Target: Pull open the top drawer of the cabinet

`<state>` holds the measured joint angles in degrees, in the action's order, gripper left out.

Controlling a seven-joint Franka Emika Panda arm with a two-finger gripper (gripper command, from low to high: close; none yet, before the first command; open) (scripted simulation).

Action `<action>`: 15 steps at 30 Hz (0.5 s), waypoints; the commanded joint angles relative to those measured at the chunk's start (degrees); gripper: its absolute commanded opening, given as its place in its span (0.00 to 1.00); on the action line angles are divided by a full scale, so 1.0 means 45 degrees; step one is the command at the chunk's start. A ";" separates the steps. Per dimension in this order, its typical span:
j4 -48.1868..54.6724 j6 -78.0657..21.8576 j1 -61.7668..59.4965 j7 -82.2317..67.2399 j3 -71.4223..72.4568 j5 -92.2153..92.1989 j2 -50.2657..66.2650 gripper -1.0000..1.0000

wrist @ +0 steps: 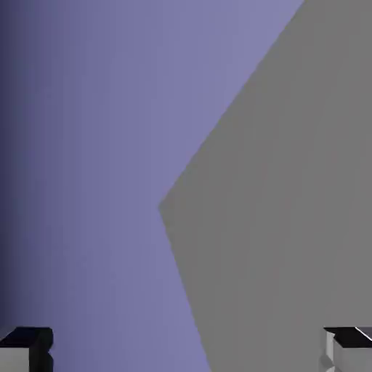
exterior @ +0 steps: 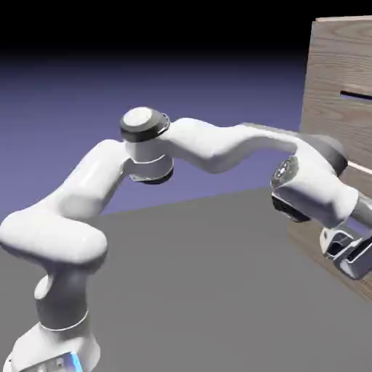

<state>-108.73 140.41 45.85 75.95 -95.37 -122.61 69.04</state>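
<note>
- Hand view: both fingertips [wrist: 26,350] sit at opposite bottom corners, jaws spread wide apart w/ nothing between them. Only blue-violet backdrop and a grey table [wrist: 290,218] wedge ahead, no wood or handle in sight, so the hand isn't aimed at the drawer front yet.
- Gripper [exterior: 350,256] in the exterior view is low on the right, near the cabinet's front face, seemingly below the pale seam. Can't tell if it touches the wood.
- Arm [exterior: 211,145] rises from lower left, bends over, reaches right toward the cabinet.
- Cabinet [exterior: 330,80] stands at the right edge, light wood grain, partly cut off by the frame.
- Top drawer [exterior: 340,62] is the upper front, above the wrist; looks shut, flush w/ the face.
- Its handle [exterior: 356,96] shows as a slim dark horizontal bar near the right edge, well above the gripper.
- Handling, my guess: drawer is stiff and rigid, prob. slides on rails w/ some drag, not fragile. Bar looks thin and smooth, so could slip; grab it mid-bar, fingers above and below, then pull straight out.
- Needs to lift and re-aim the hand first.
</note>
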 commanded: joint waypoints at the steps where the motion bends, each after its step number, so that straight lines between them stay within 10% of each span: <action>1: 0.0236 -0.0152 0.0204 0.0151 -0.0431 -0.0554 0.0460 0.50; 15: 0.3583 -0.1345 0.1759 0.1920 -0.4823 -0.6237 0.5070 0.50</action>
<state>-92.61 134.35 53.77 84.59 -117.07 -150.68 91.86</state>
